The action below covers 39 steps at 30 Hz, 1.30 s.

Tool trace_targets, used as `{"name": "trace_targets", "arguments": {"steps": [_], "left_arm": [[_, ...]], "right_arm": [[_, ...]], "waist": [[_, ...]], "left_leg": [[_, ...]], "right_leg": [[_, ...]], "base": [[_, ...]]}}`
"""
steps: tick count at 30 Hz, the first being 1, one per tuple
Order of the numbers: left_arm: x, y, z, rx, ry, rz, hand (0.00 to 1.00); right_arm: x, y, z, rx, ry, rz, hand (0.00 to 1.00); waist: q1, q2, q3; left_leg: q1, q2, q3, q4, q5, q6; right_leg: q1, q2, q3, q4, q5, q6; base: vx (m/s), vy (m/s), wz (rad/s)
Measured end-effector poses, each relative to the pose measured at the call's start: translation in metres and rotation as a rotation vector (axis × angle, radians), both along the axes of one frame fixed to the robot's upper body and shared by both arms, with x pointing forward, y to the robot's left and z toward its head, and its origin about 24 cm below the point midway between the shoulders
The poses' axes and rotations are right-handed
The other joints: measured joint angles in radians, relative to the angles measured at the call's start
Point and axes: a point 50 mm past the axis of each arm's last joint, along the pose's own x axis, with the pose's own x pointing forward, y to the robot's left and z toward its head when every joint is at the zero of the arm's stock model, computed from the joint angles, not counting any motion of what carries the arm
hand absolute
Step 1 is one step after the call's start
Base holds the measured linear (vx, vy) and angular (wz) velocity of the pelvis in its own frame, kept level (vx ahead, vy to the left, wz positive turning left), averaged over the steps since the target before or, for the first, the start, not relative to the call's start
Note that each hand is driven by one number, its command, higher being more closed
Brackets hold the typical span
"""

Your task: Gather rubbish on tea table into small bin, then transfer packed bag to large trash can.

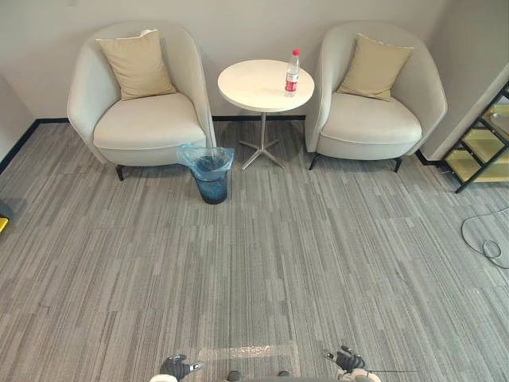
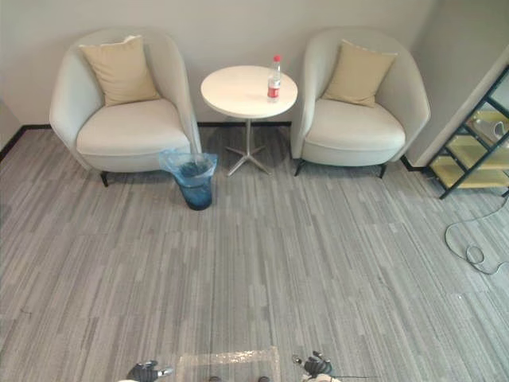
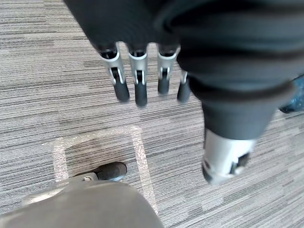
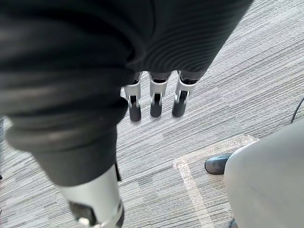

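Note:
A round white tea table stands between two armchairs at the far side of the room. On it stands a clear plastic bottle with a red cap and red label. A small bin lined with a blue bag sits on the carpet in front of the table, to its left. My left hand and right hand hang low at the near edge, far from the table. In the wrist views the left hand's fingers and the right hand's fingers are straight and hold nothing.
Two cream armchairs with tan cushions flank the table. A black shelf with yellow-green boards stands at the right wall. A taped square marks the grey carpet near me. Wide carpet lies between me and the table.

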Motion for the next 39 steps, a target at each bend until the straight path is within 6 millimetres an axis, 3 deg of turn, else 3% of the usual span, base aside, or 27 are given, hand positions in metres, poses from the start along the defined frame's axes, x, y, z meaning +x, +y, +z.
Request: {"name": "trace_targets", "arguments": {"steps": [28,31,33,35,36,37,38,39], "left_arm": [[0.001,0.0,0.0,0.004,0.005,-0.021,0.0],[0.006,0.002,0.002,0.008,-0.012,-0.022,0.0],[0.009,0.0,0.002,-0.001,-0.022,-0.011,0.0],[0.017,0.004,0.006,-0.007,-0.072,0.05,0.0],[0.018,0.004,0.007,-0.008,-0.077,0.057,0.0],[0.019,0.003,0.008,-0.016,-0.092,0.084,0.0],[0.018,0.003,0.008,-0.025,-0.1,0.115,0.0],[0.017,0.002,0.008,-0.03,-0.105,0.135,0.0]], "right_arm": [[0.001,0.001,0.0,0.007,-0.003,0.003,0.0],[0.003,0.001,0.001,0.012,-0.022,-0.016,0.0],[0.003,-0.003,0.002,0.009,-0.035,-0.032,0.0],[0.005,-0.003,0.003,0.008,-0.051,-0.047,0.0],[0.005,-0.003,0.004,0.008,-0.054,-0.048,0.0],[0.006,-0.004,0.005,0.005,-0.066,-0.057,0.0],[0.01,-0.005,0.007,0.006,-0.09,-0.065,0.0],[0.01,-0.005,0.008,0.003,-0.096,-0.066,0.0]], "waist": [[-0.002,0.001,-0.005],[-0.002,0.002,0.017],[-0.002,0.017,0.027],[0.001,0.011,0.047],[0.003,0.011,0.051],[0.009,0.008,0.066],[0.008,0.019,0.07],[0.008,0.022,0.074]], "left_leg": [[-0.006,0.004,0.01,0.009,-0.006,-0.007],[-0.078,0.021,0.028,0.205,-0.116,-0.023],[-0.14,0.059,0.037,0.375,-0.205,-0.04],[-0.251,0.108,0.089,0.664,-0.218,-0.071],[-0.261,0.111,0.091,0.686,-0.216,-0.074],[-0.302,0.129,0.107,0.782,-0.209,-0.074],[-0.338,0.16,0.132,0.872,-0.237,-0.043],[-0.356,0.175,0.14,0.895,-0.257,-0.044]], "right_leg": [[-0.001,0.003,0.006,-0.008,0.006,0.004],[-0.016,0.007,0.013,0.067,-0.039,-0.012],[-0.018,0.029,0.02,0.106,-0.081,-0.025],[-0.021,0.038,0.029,0.152,-0.122,-0.05],[-0.018,0.038,0.029,0.157,-0.125,-0.051],[-0.012,0.035,0.036,0.184,-0.144,-0.059],[-0.003,0.033,0.04,0.204,-0.162,-0.072],[0.004,0.028,0.042,0.213,-0.174,-0.072]], "base": [[0.0,0.0,-0.01],[-0.02,-0.046,-0.13],[-0.05,-0.062,-0.13],[-0.02,-0.05,-0.06],[0.05,-0.044,-0.07],[0.1,-0.001,-0.07],[0.13,0.024,-0.07],[0.17,0.067,-0.02]]}}
